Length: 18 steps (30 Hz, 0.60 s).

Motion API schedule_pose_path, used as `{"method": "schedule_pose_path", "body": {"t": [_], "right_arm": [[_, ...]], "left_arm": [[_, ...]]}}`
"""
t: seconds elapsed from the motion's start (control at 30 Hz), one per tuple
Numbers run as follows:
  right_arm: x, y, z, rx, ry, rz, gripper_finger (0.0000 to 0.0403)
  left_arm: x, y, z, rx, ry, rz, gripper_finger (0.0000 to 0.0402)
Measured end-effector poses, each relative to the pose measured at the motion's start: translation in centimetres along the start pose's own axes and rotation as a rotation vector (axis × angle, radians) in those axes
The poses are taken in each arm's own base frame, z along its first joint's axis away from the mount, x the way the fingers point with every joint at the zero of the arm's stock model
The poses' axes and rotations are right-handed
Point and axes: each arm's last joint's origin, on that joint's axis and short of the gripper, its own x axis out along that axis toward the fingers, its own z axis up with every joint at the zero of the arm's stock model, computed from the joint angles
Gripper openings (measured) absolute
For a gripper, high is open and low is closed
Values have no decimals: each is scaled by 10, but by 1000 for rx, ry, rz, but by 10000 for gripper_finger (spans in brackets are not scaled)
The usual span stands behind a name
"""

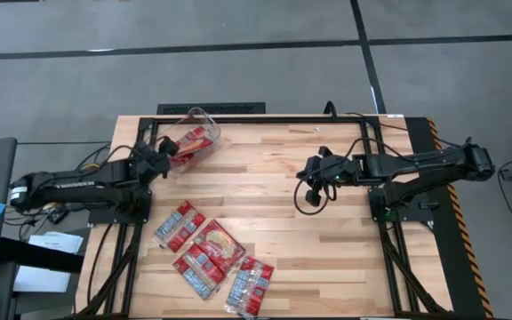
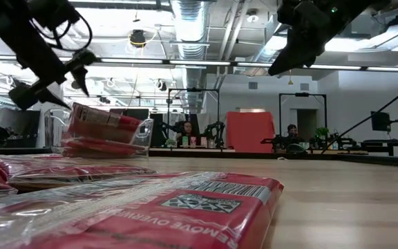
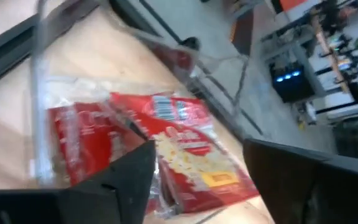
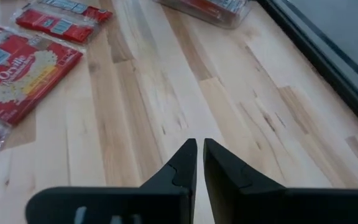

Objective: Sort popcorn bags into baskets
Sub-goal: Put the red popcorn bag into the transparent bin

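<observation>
- High view: We see the left gripper (image 1: 169,153) poised at the open mouth of the clear bin (image 1: 204,119), which sits tilted at the far left of the table (image 1: 309,231). Red packets in the bin (image 1: 190,145) lie just beyond the fingertips. This placement suits a drop-off, since the arm reaches from the left edge and the bin stands closest to it. The loose popcorn bags (image 1: 210,253) lie clustered at the near left of the table, well apart from the bin. The right gripper (image 1: 309,174) hangs over bare wood at centre right, near no packet; we judge that it waits.
- Low view: The left gripper (image 2: 61,86) hovers above the bin (image 2: 142,131), with the packets in the bin (image 2: 102,117) stacked just beneath it. The right gripper (image 2: 282,68) hangs high and clear of the table. A packet in the foreground (image 2: 199,204) lies flat.
- Left wrist view: The left fingers (image 3: 120,180) stand spread, and a packet (image 3: 185,149) rests between and beyond them inside the bin wall (image 3: 39,93). It appears released, though the blur leaves contact uncertain.
- Right wrist view: The right fingertips (image 4: 185,155) stand nearly pressed together with a thin gap, pinching nothing. The loose popcorn bags (image 4: 23,62) lie ahead to the left.
</observation>
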Motion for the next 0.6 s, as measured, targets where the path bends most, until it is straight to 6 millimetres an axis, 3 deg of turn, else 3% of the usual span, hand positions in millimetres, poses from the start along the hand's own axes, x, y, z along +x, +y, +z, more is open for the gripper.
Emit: {"method": "schedule_pose_path", "body": {"t": [0.17, 0.37, 0.47, 0.6], "right_arm": [[0, 3, 0, 2, 2, 66, 56], [-5, 20, 4, -22, -55, 160, 56], [2, 37, 2, -72, -68, 230, 56], [20, 66, -9, -96, -27, 311, 56]], "left_arm": [[-10, -19, 15, 101, 47, -66, 266], [-29, -45, 32, 227, 215, -214, 270], [-37, -56, 29, 300, 431, -316, 267], [-46, -65, 6, 354, 790, -462, 261]]}}
